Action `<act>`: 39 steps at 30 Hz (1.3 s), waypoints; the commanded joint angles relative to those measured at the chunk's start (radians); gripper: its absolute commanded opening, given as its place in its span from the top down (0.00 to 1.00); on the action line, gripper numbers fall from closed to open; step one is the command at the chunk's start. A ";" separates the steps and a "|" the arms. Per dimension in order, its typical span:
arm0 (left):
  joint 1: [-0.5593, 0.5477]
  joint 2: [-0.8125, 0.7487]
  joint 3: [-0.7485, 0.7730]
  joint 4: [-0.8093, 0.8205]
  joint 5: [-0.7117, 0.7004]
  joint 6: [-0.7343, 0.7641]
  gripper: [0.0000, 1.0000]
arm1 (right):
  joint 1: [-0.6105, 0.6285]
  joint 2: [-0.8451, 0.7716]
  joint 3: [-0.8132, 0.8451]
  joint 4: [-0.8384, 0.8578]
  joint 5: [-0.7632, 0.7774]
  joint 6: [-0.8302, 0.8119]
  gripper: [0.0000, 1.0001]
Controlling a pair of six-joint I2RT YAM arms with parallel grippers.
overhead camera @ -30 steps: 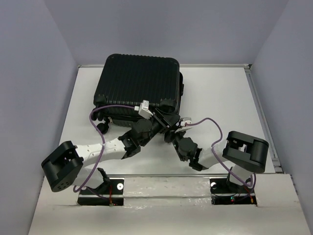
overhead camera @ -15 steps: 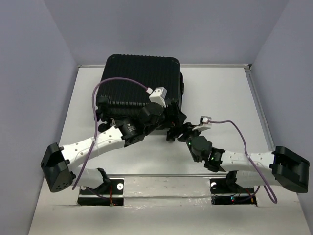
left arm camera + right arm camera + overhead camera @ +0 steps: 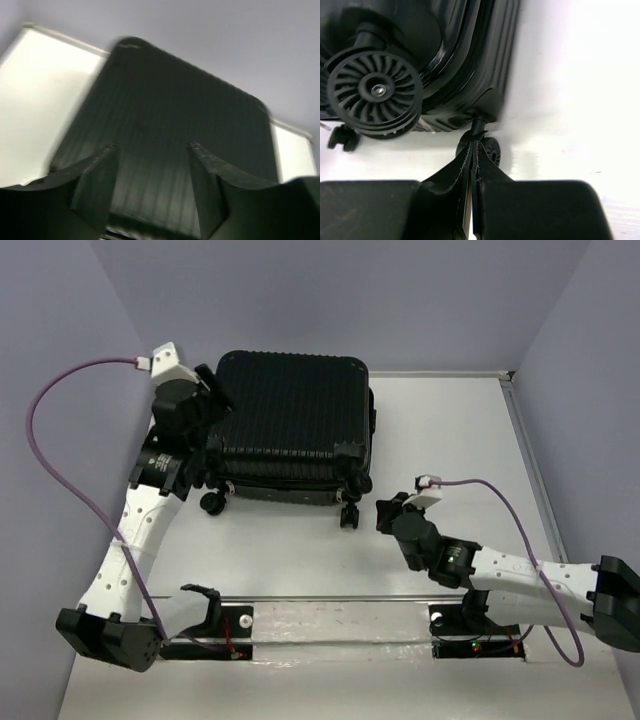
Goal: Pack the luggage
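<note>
White table (image 3: 450, 440) bears the luggage (image 3: 290, 420); left gripper (image 3: 152, 148) spread by it, right gripper (image 3: 474, 150) apparently pressed together

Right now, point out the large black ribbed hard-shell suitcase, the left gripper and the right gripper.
large black ribbed hard-shell suitcase (image 3: 290, 415): top external view, middle of the grooved upper shell.
left gripper (image 3: 152, 149): left wrist view, midway between its open fingertips.
right gripper (image 3: 474, 150): right wrist view, where its shut fingertips meet.
</note>
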 commanded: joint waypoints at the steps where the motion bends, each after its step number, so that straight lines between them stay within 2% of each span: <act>1: 0.343 0.002 -0.031 0.074 0.274 -0.043 0.41 | -0.121 -0.010 0.152 -0.109 -0.009 -0.124 0.93; 3: 0.442 0.057 -0.032 0.071 0.338 -0.085 0.48 | -0.216 0.010 0.192 -0.115 -0.162 -0.196 0.93; 4: 0.504 0.078 -0.035 0.085 0.443 -0.123 0.51 | -0.291 0.026 0.239 -0.134 -0.201 -0.214 0.93; 6: 0.544 0.127 -0.052 0.146 0.522 -0.171 0.54 | -0.346 0.064 0.302 -0.166 -0.257 -0.266 0.93; 10: 0.682 0.232 -0.062 0.189 0.537 -0.261 0.53 | -0.465 0.229 0.472 -0.235 -0.375 -0.313 0.93; 13: 0.742 0.316 -0.049 0.217 0.565 -0.318 0.50 | -0.523 0.314 0.568 -0.241 -0.459 -0.314 0.93; 16: 0.748 0.425 0.013 0.192 0.522 -0.288 0.47 | -0.560 0.443 0.660 -0.249 -0.521 -0.328 0.92; 20: 0.751 0.586 0.105 0.145 0.578 -0.243 0.46 | -0.594 0.550 0.738 -0.261 -0.562 -0.328 0.92; 26: 0.730 0.706 0.087 0.135 0.594 -0.188 0.45 | -0.632 0.682 0.850 -0.298 -0.629 -0.348 0.92; 33: 0.641 0.703 -0.029 0.175 0.609 -0.166 0.44 | -0.661 0.800 0.948 -0.318 -0.751 -0.331 0.87; 39: 0.569 0.593 -0.279 0.234 0.620 -0.173 0.45 | -0.661 0.938 1.127 -0.378 -0.867 -0.348 0.81</act>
